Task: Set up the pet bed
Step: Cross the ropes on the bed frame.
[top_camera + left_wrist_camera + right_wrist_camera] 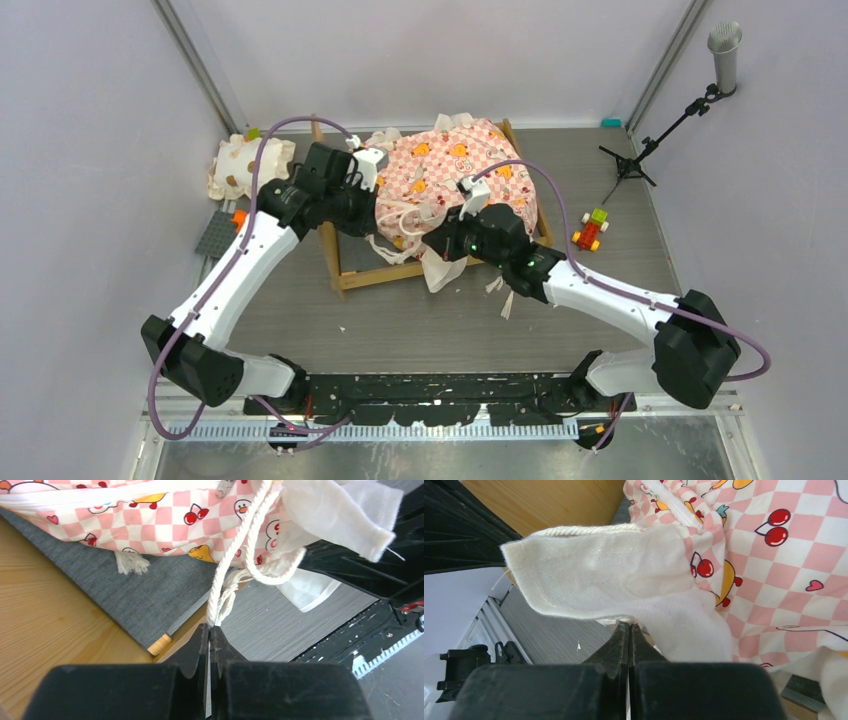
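The pet bed's light-wood frame [375, 275] stands mid-table. Its pink checkered mattress [470, 170] lies bunched over the frame's right and back part. My left gripper [378, 205] is at the mattress's left edge. In the left wrist view my left gripper [214, 626] is shut on a white cord [235, 555] that hangs from the mattress [165, 525], above the wood frame [45, 625] and its grey base [135, 595]. My right gripper [440, 245] is at the mattress's front edge. Close up, the right gripper [630, 625] is shut on the cream ruffle [614, 575] beside the checkered cloth [784, 570].
A small cream spotted pillow [245, 163] lies at the back left, with a grey baseplate [218, 235] in front of it. Toy bricks [592, 230] sit right of the bed. A microphone stand [660, 130] is at the back right. Walls close in both sides.
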Robot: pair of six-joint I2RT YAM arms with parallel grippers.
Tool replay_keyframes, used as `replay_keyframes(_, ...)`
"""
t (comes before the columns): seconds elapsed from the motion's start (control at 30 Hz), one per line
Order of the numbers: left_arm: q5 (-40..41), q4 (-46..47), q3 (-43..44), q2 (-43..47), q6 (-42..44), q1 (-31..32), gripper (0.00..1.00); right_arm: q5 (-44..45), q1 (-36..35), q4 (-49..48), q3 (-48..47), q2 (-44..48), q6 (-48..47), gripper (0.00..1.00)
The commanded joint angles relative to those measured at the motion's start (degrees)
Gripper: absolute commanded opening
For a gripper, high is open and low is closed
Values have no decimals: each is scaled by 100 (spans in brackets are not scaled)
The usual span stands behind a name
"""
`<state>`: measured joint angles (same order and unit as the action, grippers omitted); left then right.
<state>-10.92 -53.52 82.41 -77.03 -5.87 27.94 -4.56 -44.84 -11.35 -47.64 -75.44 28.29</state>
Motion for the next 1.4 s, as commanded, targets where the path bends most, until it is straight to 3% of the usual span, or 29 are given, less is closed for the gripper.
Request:
replay_keyframes(0.0,385,-136,310,-23,191,-35,0,226,-5,95,10,356,-195,1)
replay_keyframes(0.7,978,72,669,35,250,-35,0,-109,-2,577,162,1307,-325,1)
replay_keyframes(1.37,167,676,-665,148,-482,-35,0,361,-7,872,111,1630,-283,1)
